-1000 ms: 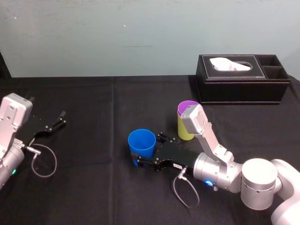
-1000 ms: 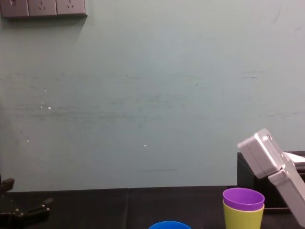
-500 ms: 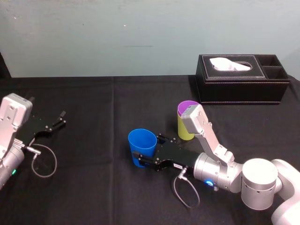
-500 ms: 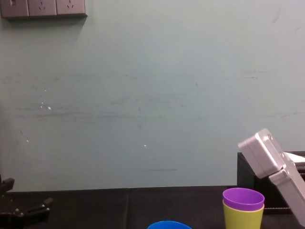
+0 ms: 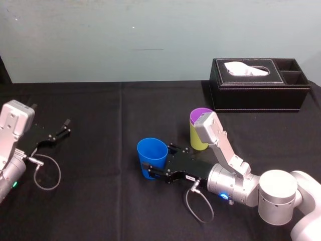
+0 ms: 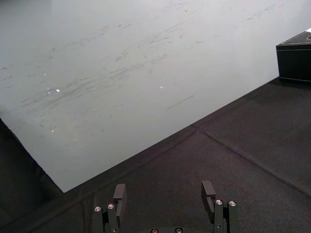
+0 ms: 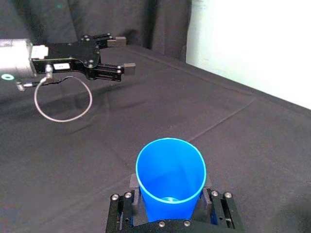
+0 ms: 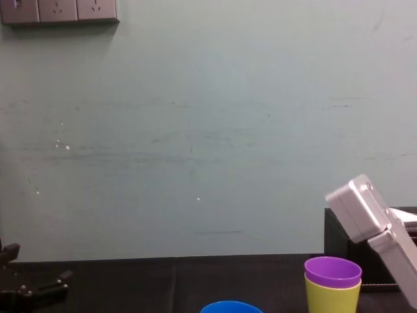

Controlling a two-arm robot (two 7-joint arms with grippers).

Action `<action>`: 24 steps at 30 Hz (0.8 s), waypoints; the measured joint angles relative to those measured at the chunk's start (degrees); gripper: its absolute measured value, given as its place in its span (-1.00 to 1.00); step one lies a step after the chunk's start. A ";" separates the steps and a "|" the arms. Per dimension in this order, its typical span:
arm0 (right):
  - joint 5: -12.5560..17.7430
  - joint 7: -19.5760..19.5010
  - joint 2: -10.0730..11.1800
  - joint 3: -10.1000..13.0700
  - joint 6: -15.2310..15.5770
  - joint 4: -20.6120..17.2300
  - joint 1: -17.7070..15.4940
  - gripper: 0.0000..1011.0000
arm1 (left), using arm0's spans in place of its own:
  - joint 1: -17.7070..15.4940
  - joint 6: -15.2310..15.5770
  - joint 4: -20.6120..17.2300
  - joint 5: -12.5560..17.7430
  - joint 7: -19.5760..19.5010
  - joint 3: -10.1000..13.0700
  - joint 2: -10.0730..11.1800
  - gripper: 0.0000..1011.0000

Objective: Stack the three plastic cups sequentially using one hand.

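This looks like a robot test lab. A worktop is draped in black cloth, with a bare pale green wall right behind it and a row of sockets high above. A silver robot arm reaches over the worktop, and a black tissue box sits at its back edge.

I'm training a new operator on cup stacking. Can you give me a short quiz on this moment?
1. True or false: the smooth purple plastic cup sits nested inside the tapered yellow-green plastic cup.
2. What do the jaws of the right gripper hold? A: the tapered blue plastic cup. B: the purple cup. C: nothing.
3. Fill in: the left gripper, parked at the left of the black cloth-covered table, has its jaws ____.

Key: 1 true. 2 A. 3 open.
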 joint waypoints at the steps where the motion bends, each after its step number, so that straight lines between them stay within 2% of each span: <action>1: -0.10 -0.32 0.10 0.03 0.24 -0.59 -0.24 0.43 | 0.00 0.00 0.00 0.00 0.00 0.00 0.00 1.00; 6: -0.06 -1.67 0.32 0.64 1.66 -2.56 -0.98 0.43 | 0.00 0.00 0.00 0.00 0.00 0.00 0.00 1.00; 16: 0.17 -4.66 1.90 2.41 6.92 -9.92 -2.55 0.43 | 0.00 0.00 0.00 0.00 0.00 0.00 0.00 1.00; 24: 0.30 -5.42 3.25 3.48 8.57 -13.70 -2.79 0.43 | 0.00 0.00 0.00 0.00 0.00 0.00 0.00 1.00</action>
